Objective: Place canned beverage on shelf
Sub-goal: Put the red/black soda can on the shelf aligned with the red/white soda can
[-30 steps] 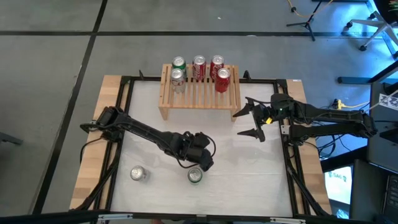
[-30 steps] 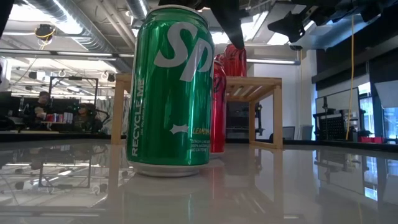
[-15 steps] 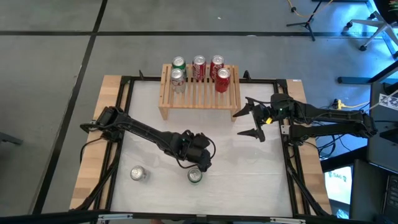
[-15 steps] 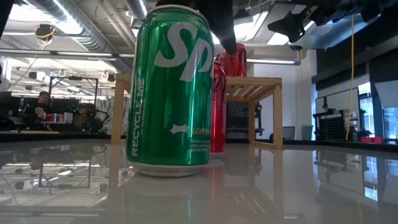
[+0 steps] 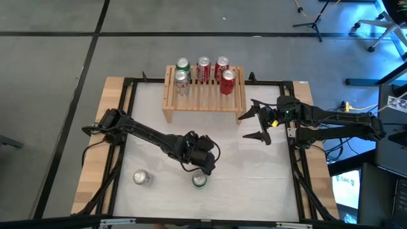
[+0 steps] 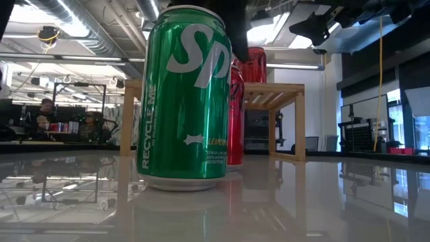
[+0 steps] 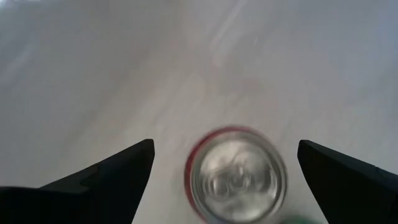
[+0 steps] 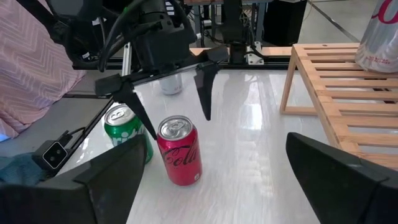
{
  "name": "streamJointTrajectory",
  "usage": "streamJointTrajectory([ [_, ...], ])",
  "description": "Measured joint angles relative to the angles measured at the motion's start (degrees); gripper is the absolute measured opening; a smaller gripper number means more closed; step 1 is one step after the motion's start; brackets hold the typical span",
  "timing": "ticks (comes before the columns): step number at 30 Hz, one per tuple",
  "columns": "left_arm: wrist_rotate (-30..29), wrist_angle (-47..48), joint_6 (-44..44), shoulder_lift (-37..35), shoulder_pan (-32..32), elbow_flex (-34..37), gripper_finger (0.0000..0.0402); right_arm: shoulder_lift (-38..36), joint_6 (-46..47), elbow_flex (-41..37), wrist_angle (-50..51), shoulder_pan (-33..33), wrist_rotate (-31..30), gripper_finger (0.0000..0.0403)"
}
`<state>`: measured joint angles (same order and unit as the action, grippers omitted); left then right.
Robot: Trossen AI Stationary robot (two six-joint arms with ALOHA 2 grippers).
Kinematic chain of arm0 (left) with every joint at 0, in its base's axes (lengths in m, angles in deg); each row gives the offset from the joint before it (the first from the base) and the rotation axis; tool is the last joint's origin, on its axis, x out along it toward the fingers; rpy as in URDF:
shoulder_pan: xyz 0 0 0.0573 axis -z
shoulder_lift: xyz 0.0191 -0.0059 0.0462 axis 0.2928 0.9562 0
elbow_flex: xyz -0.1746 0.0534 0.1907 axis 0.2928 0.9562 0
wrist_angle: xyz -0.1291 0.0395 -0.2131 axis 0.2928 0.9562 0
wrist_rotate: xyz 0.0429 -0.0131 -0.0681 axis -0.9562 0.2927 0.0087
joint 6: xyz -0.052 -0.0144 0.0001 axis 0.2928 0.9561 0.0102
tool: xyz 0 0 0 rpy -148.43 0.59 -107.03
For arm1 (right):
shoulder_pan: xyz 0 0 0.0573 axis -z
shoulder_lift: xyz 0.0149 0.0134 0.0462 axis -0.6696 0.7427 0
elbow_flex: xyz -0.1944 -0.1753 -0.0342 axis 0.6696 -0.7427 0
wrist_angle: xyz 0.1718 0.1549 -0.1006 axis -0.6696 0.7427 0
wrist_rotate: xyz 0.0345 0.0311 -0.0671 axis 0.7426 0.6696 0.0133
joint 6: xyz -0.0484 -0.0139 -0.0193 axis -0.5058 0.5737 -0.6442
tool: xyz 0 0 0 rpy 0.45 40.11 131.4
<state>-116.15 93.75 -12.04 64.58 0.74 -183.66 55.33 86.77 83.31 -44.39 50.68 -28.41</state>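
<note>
Table (image 5: 267, 178), white top in a black frame, carries everything. Shelf (image 5: 203, 95) of light slatted wood stands at the far edge, middle, holding five upright cans: a green-topped one, two red ones in the back row, a silver can (image 5: 181, 79) and a red one in front.

Left arm reaches diagonally across the near half of the table. Left gripper (image 5: 205, 166) hangs above a red cola can (image 8: 179, 151), fingers spread wide, gripping nothing; one finger (image 8: 205, 90) points down just behind the can, the other toward the green can. In the left wrist view the can's silver top (image 7: 237, 176) sits between the two fingers, off-centre, touching neither. The picture is blurred, so the gap above the lid is hard to judge.

Green Sprite can (image 6: 183, 97) stands just beside the red can, nearer the table's front edge; in the low view it hides most of the red can. From above only the green can's top (image 5: 200, 180) shows; the red can is under the gripper.

Right gripper (image 5: 255, 124) waits near the shelf's right end, fingers wide apart and empty.

Another silver can (image 5: 140, 177) stands near the front left.
</note>
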Motion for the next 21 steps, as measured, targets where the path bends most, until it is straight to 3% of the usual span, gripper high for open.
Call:
streamJointTrajectory([
  [7, 2.14, 1.54, -0.47, -0.02, 0.00, 0.00, 0.0386, 0.00, 0.00, 0.02, 0.01, 0.00, 0.00, 0.0379],
  [21, 5.84, 1.62, -9.69, 1.65, -0.16, -0.04, 0.0386, 0.00, -0.01, 0.00, 0.02, -0.01, 0.00, 0.0379],
])
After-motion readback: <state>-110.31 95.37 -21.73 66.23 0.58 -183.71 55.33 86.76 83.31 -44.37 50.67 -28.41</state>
